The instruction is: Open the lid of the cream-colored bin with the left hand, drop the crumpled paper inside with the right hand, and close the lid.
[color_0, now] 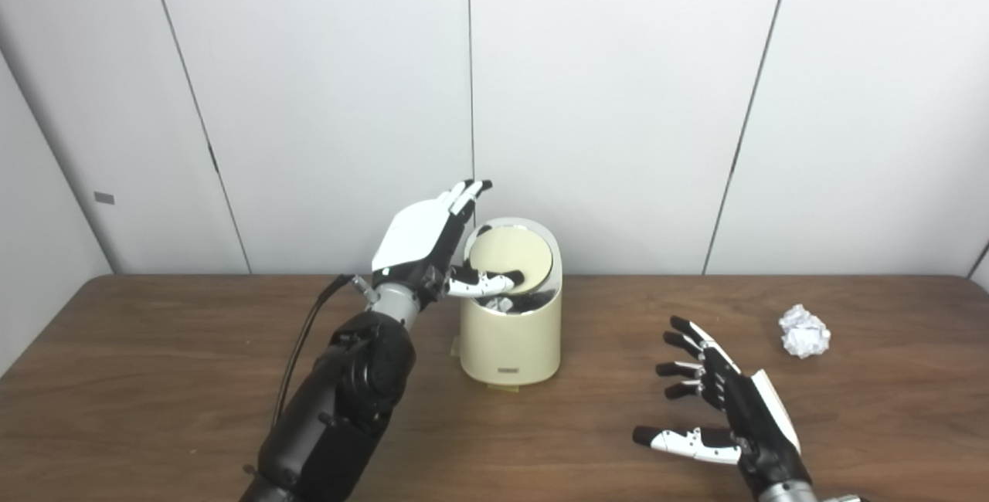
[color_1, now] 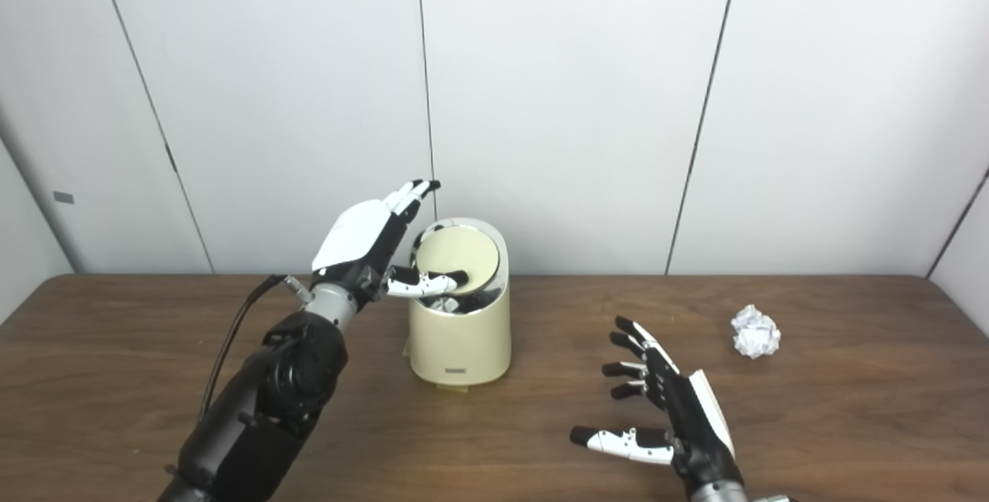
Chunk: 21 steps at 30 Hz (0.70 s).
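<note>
Standing near the middle of a brown wooden table (color_0: 154, 378), toward its back edge, a cream-colored bin (color_0: 511, 336) is seen in front of a wall of pale grey panels (color_0: 618, 100). Its round swing lid (color_0: 510, 252) is tilted back so that the opening at the front is exposed, and some dark and light contents can be made out inside, too small to be identified. The left hand (color_0: 429, 239) is raised at the bin's left side, with its fingers (color_0: 466, 195) stretched upward and apart above the rim, while its thumb (color_0: 487, 283) is laid across the lower edge of the tilted lid; nothing is clasped by it. A black cable (color_0: 305, 340) is looped along the left forearm. The right hand (color_1: 664, 401) is held low over the table at the front right, palm turned inward, fingers spread and empty. A crumpled paper ball (color_1: 756, 330), white, is left lying on the table well to the right of the bin, apart from the right hand and beyond it.
</note>
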Tool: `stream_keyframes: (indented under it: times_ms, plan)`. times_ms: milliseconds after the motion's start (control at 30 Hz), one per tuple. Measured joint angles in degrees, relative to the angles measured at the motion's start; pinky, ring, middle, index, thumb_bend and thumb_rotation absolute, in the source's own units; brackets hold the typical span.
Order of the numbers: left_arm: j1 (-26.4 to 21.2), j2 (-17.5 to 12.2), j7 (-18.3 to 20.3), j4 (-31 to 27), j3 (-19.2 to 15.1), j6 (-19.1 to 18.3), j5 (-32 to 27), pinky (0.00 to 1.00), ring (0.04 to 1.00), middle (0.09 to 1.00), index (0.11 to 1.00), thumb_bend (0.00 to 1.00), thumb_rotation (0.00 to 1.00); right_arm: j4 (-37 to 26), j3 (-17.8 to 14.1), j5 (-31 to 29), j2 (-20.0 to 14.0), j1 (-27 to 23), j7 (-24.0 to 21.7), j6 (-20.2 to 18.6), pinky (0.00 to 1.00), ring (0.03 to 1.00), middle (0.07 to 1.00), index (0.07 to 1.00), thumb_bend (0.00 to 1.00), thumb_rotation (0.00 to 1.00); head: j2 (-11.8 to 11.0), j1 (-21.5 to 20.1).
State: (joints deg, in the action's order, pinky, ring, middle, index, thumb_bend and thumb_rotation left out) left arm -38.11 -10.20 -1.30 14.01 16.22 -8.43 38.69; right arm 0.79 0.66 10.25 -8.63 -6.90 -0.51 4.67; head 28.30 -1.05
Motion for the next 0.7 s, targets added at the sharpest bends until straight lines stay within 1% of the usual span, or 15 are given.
stream_keyframes:
  times_ms: [67,167,233,333,367,433,500,533,600,667,700]
  plan:
    - [0.1,0.5,-2.4,0.2,-1.0,1.3,-0.4,0.78,0.963,0.996,1.0,0.82,0.24,0.0,0.0,0.0,0.0,0.0,0.0,0.0,0.59,0.712,0.85,0.885,0.76,0.13,0.0,0.0]
    - [0.1,0.9,-4.9,0.5,-2.4,3.4,-1.3,0.77,0.965,1.0,1.0,0.8,0.26,0.0,0.0,0.1,0.0,0.0,0.0,0.0,0.59,0.716,0.856,0.888,0.75,0.14,0.1,-0.1]
    - [0.2,1.2,-6.2,0.4,-3.5,4.1,-2.2,0.8,0.976,1.0,1.0,0.79,0.25,-0.1,0.0,0.1,0.0,0.0,0.0,0.0,0.59,0.714,0.856,0.887,0.75,0.14,0.1,-0.1]
    - [1.2,1.9,-8.0,-0.3,-6.7,5.5,-5.2,0.88,0.997,1.0,1.0,0.79,0.25,-0.1,0.0,0.0,0.0,0.0,0.0,0.0,0.59,0.712,0.86,0.886,0.75,0.13,0.2,-0.1]
    - [1.9,2.2,-7.9,-1.2,-8.0,5.6,-7.2,0.89,0.999,1.0,1.0,0.79,0.26,-0.1,0.0,0.0,0.0,0.0,0.0,0.0,0.59,0.713,0.861,0.886,0.75,0.13,0.3,-0.1]
    - [3.8,2.9,-7.4,-3.7,-11.0,5.6,-11.6,0.91,1.0,1.0,1.0,0.79,0.3,-0.1,-0.1,0.0,0.0,0.0,0.0,0.0,0.59,0.711,0.86,0.885,0.75,0.12,0.3,-0.1]
    - [5.4,3.0,-6.4,-5.3,-12.5,5.6,-15.2,0.94,0.998,1.0,1.0,0.79,0.33,-0.1,-0.2,0.0,0.0,0.1,0.0,0.0,0.59,0.707,0.859,0.884,0.75,0.12,0.4,-0.1]
    - [6.3,3.0,-5.6,-6.2,-13.3,5.5,-16.9,0.97,0.997,1.0,1.0,0.79,0.32,-0.1,-0.2,0.0,0.0,0.1,0.0,0.0,0.59,0.708,0.86,0.884,0.75,0.12,0.4,-0.1]
    - [8.3,3.0,-4.4,-8.6,-14.9,5.3,-20.7,0.93,0.983,1.0,1.0,0.77,0.29,-0.1,-0.2,-0.1,0.0,0.1,0.0,0.0,0.6,0.716,0.861,0.886,0.75,0.13,0.4,0.0]
    - [10.6,3.3,-3.1,-10.6,-16.3,5.2,-24.4,0.85,0.962,0.993,1.0,0.75,0.29,-0.2,-0.2,-0.1,0.0,0.1,0.0,0.0,0.6,0.716,0.861,0.888,0.75,0.14,0.4,0.1]
    - [11.7,3.5,-2.5,-11.0,-16.6,5.2,-25.9,0.85,0.959,0.991,1.0,0.76,0.3,-0.2,-0.3,-0.1,0.0,0.1,0.0,0.0,0.6,0.716,0.861,0.888,0.75,0.14,0.4,0.1]
